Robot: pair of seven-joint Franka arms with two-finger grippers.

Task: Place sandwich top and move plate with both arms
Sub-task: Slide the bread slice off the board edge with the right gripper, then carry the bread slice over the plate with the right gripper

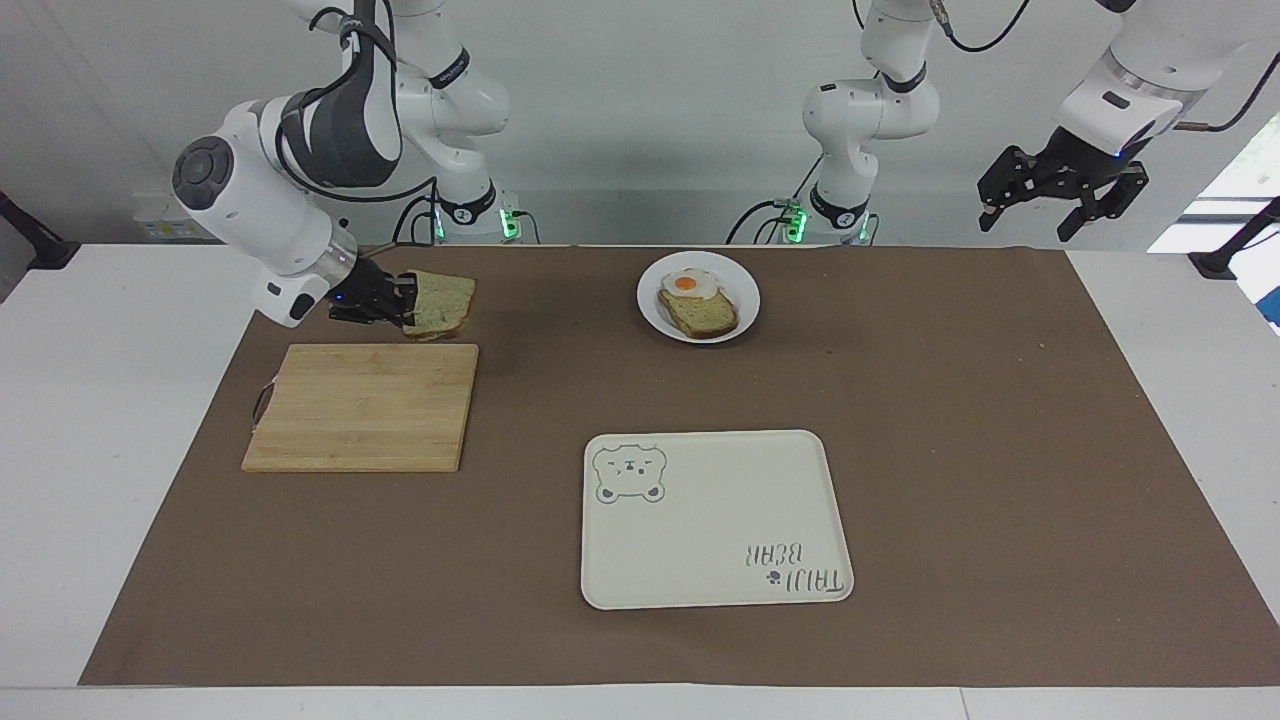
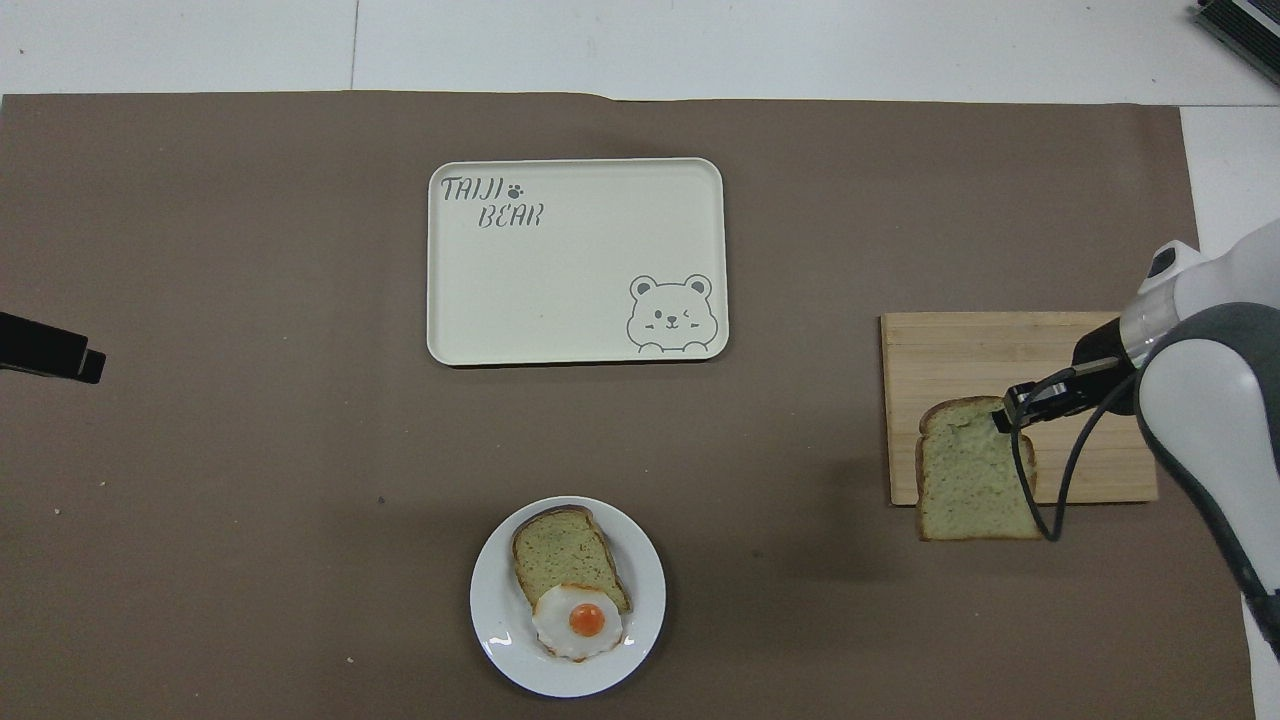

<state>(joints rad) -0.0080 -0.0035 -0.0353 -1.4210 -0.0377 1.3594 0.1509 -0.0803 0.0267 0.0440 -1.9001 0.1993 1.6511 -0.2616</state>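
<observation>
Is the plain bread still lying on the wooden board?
No, the right pincer holds the bread up in the air, past the edge of the board nearest the robots.

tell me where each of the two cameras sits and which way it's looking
Facing view: high across the table, looking at the robots; both arms show in part, the right gripper holding the sandwich top in the air, the left gripper waiting raised off the mat.
Overhead view: above the robots' end, looking steeply down and forward; only the right arm and gripper and the tip of the left gripper show.
Shared, half a turn apart: the sandwich top, plate, tray, cutting board.
</observation>
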